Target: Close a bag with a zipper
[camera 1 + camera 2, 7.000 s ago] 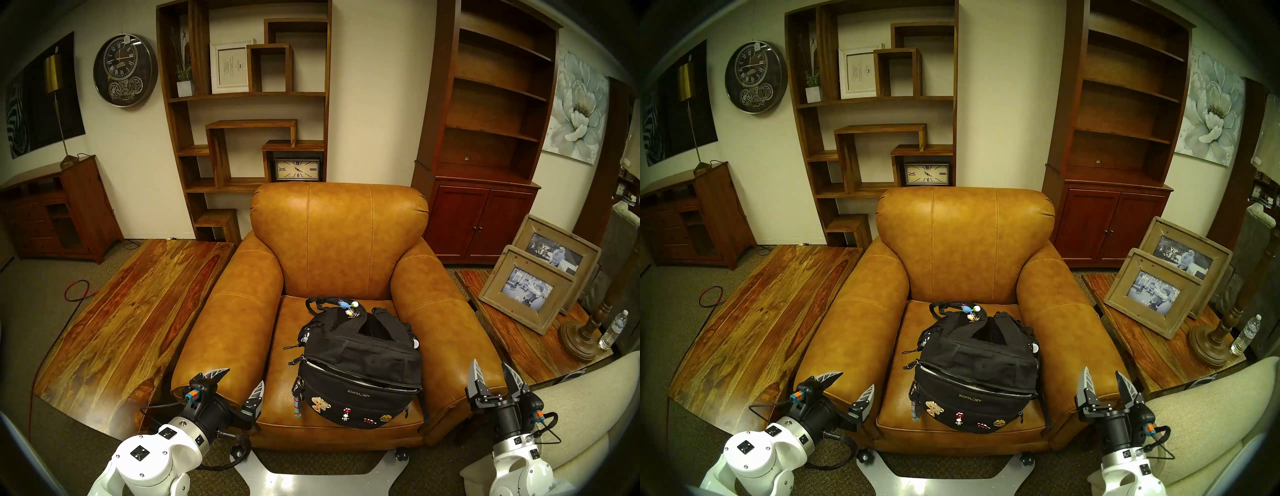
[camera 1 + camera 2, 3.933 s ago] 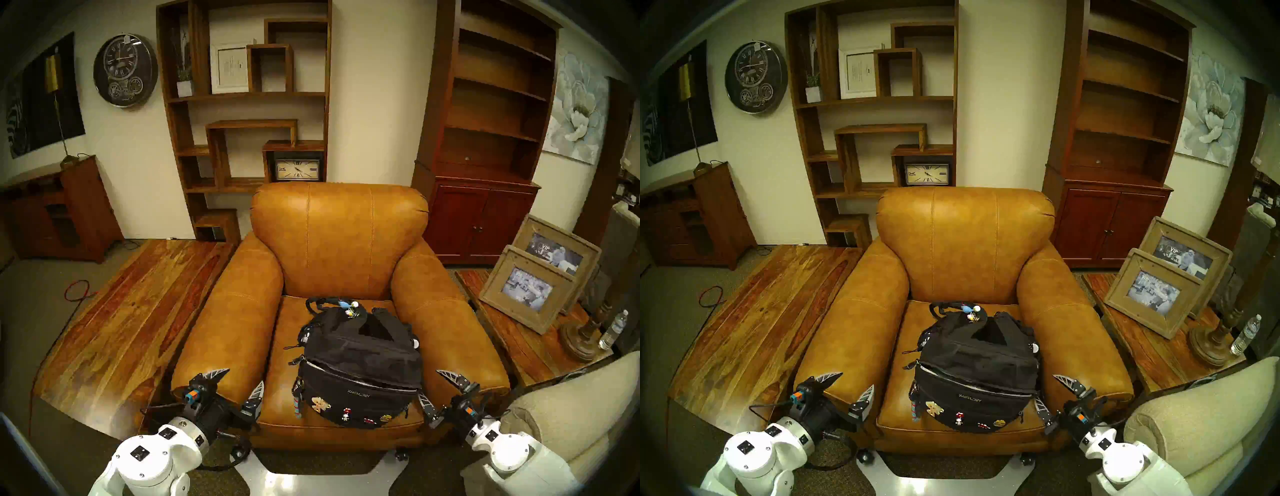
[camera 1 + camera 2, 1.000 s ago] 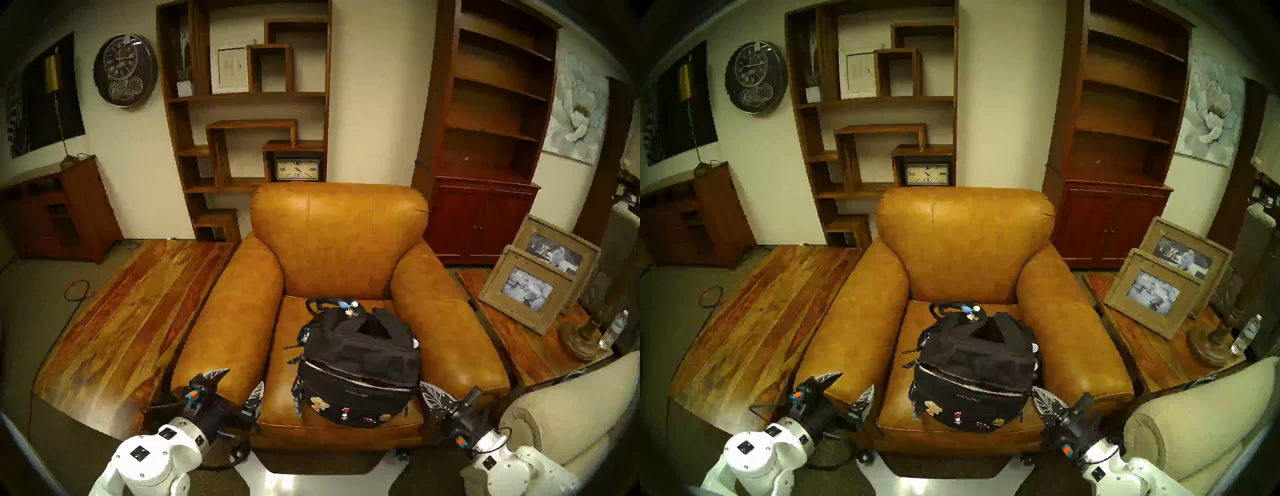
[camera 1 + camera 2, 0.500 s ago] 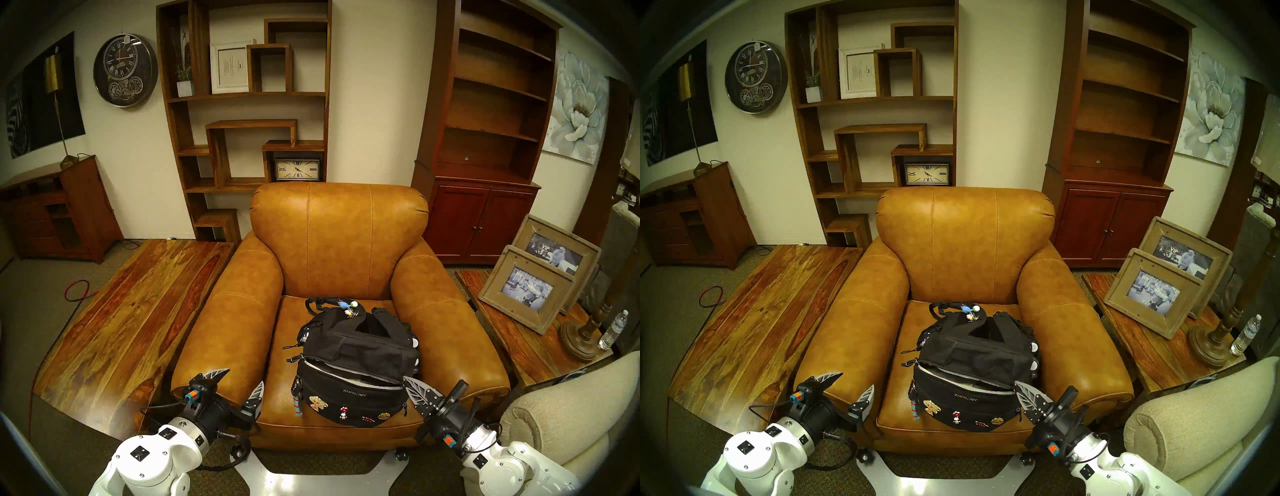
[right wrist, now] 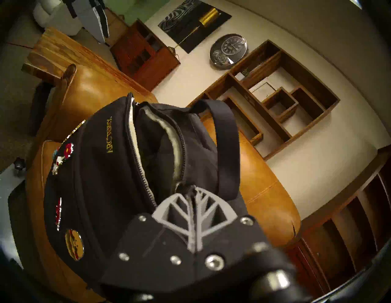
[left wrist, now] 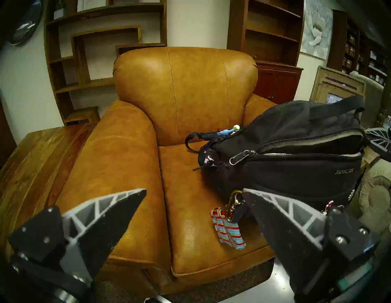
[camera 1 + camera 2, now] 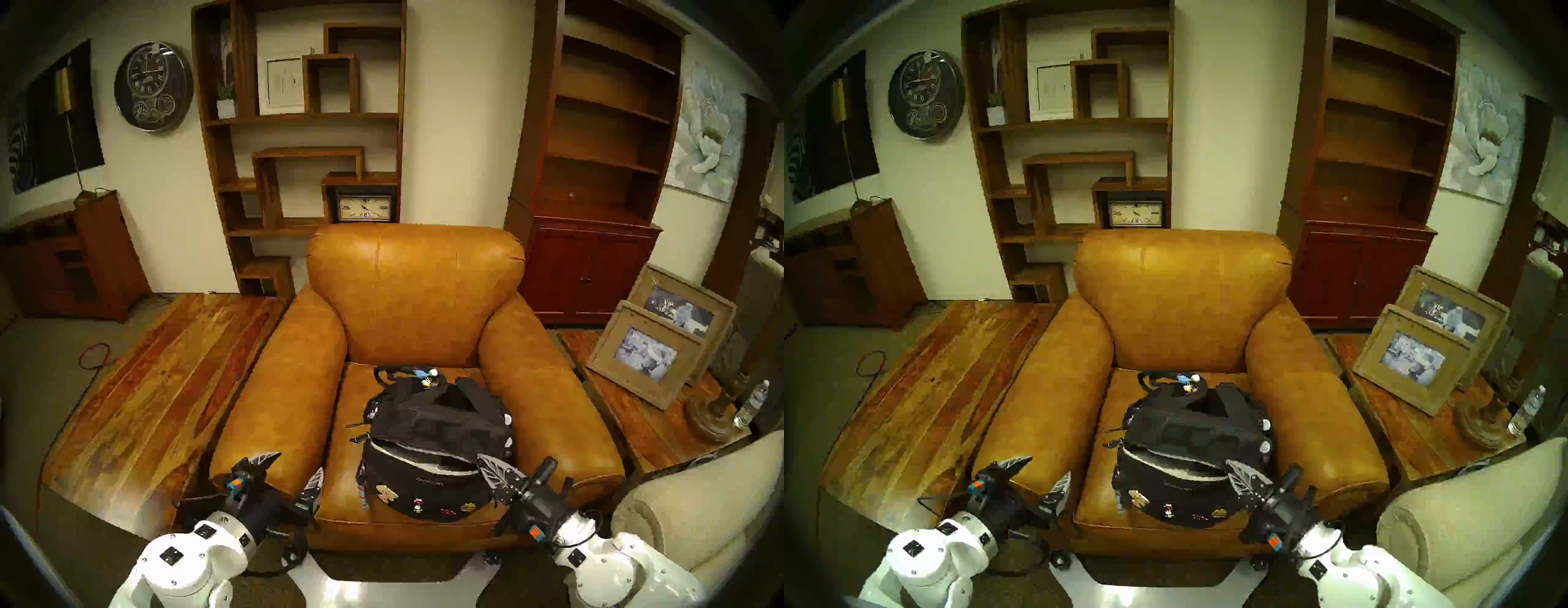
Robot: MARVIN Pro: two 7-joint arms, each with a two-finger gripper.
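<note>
bag (image 7: 437, 475) on armchair (image 7: 415, 297) seat front | zipper (image 5: 143, 169) gaping | right gripper (image 5: 193, 188) clamped at zipper's end | left gripper (image 7: 292, 467) spread wide, empty

Both head views look down from high in front of the armchair (image 7: 415, 297), while the level left wrist view and the rolled, closer right wrist view share its seat and the bag (image 5: 118, 179).

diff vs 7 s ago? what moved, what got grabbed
The right gripper swung from open and upright beside the armchair to the backpack, shut at the zipper's right end, then dragged it leftward; the opening gapes wider. The left gripper stayed open, unmoved.
</note>
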